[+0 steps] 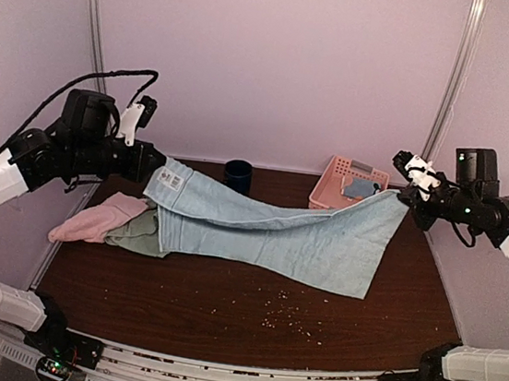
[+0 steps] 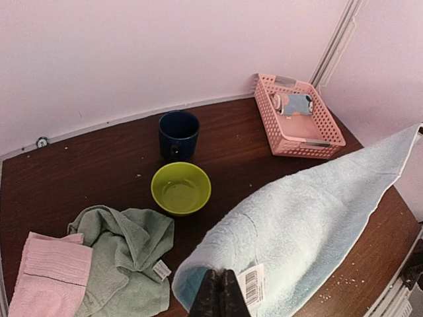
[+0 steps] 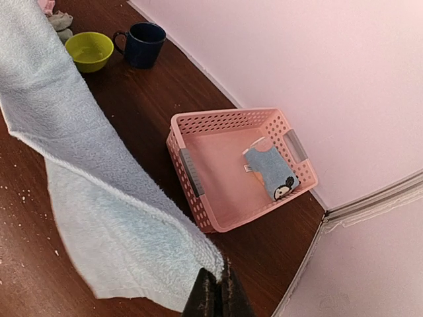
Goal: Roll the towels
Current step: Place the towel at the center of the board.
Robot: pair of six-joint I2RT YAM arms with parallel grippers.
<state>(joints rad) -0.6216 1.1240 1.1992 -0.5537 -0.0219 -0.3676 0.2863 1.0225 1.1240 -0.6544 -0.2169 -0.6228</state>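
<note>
Both hands are holding the pale blue towel [image 1: 268, 234] by its corners. The left hand [image 2: 221, 295] is pinching tight the corner with the label [image 2: 251, 285], and the right hand [image 3: 213, 292] is pinching tight the opposite corner, near the pink basket [image 3: 231, 165]. The cloth is hanging stretched between them over the worktop [image 1: 220, 321], and its lower edge seems to be hanging free above the wood. I think they are spreading it flat so that it rolls evenly. The mint green towel [image 2: 125, 257] and the pink towel [image 2: 49, 271] are lying crumpled at the left, not yet rolled. A small patterned cloth [image 3: 271, 173] is sitting inside the basket.
</note>
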